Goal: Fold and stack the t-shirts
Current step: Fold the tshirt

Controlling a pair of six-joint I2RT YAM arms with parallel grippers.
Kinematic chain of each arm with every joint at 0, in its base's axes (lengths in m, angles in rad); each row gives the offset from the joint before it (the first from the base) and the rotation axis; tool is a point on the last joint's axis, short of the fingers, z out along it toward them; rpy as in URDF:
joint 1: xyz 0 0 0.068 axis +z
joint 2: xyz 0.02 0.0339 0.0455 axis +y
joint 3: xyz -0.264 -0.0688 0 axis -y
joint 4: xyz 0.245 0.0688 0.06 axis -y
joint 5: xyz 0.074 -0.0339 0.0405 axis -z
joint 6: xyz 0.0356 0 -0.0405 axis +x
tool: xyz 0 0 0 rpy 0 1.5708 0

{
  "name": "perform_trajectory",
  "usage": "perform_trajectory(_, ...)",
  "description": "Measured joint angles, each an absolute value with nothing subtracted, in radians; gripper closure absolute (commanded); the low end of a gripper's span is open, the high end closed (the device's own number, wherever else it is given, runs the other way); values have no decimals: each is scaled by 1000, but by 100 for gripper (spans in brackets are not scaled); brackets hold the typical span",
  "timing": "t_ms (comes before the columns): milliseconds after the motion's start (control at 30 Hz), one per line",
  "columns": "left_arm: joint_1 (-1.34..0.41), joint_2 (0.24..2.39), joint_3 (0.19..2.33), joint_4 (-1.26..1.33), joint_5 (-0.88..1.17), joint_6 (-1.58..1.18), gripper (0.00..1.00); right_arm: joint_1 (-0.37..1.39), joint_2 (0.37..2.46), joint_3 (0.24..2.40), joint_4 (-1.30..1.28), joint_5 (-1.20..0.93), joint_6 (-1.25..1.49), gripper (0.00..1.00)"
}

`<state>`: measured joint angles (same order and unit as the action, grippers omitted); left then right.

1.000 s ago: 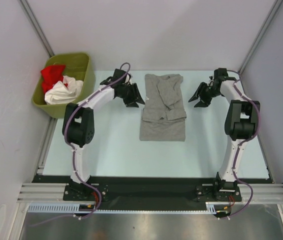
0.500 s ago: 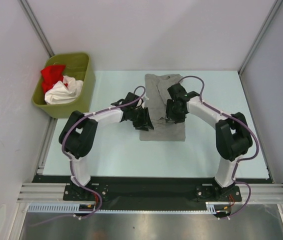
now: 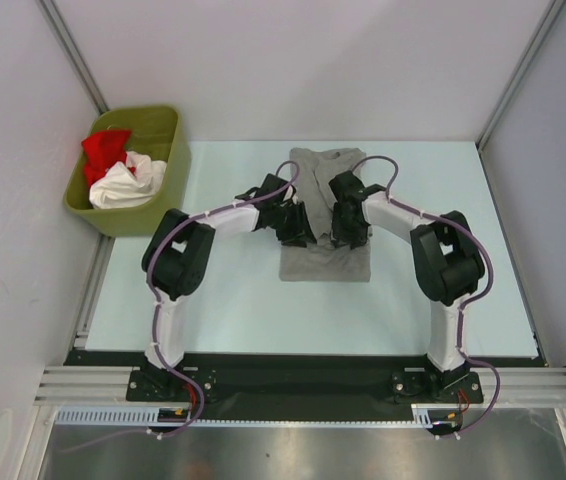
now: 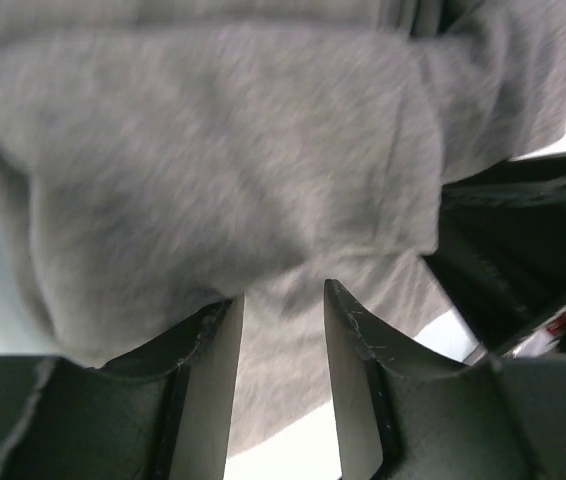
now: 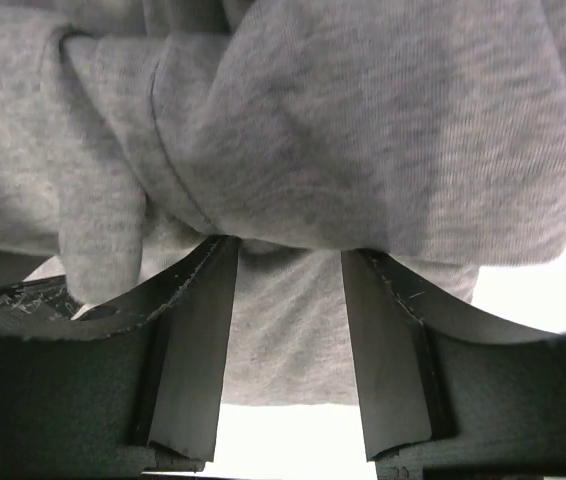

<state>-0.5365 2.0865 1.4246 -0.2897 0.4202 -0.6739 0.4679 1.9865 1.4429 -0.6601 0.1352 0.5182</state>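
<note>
Pale table (image 3: 223, 290); left fingers (image 4: 213, 380), right fingers (image 5: 198, 350) part-open, empty, on grey t-shirt (image 3: 325, 262); bin (image 3: 171, 175) aside.

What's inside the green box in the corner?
The olive-green plastic bin holds a crumpled red fabric t-shirt and a crumpled white fabric t-shirt. Anything underneath them is covered, so I cannot tell.

Bright even overhead light, faint soft shadows on table (image 3: 233, 300); grey t-shirt (image 4: 223, 150) blurred in left wrist view, sharper in right, white glare below.
</note>
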Motion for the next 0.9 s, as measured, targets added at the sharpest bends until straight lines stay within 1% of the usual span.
perform_trajectory(233,-515,2180,1554,-306,422,-675,56,428,2061,1552,-680,140,478,50)
perform_trajectory(333,-492,2209,1615,-329,422,-683,56,400,2111,1669,-697,146,450,50)
perform_trajectory(433,-459,2247,1721,-350,422,-701,55,369,2193,1858,-731,146,429,50)
perform_trajectory(500,-432,2271,1805,-361,422,-712,54,342,2259,2024,-756,140,419,50)
perform_trajectory(600,-393,2306,1980,-397,419,-724,52,309,2336,2254,-800,123,409,48)
perform_trajectory(667,-372,2310,2079,-421,414,-722,52,287,2344,2332,-818,109,405,48)
perform_trajectory(700,-366,2299,2106,-421,412,-717,52,278,2328,2331,-820,101,405,47)
perform_trajectory(767,-361,2255,2093,-422,410,-706,52,258,2261,2252,-821,69,407,47)
perform_trajectory(833,-366,2181,2001,-411,413,-693,53,243,2162,2096,-796,12,408,47)
perform_trajectory(900,-377,2092,1853,-403,427,-673,53,231,2047,1901,-776,-64,407,47)
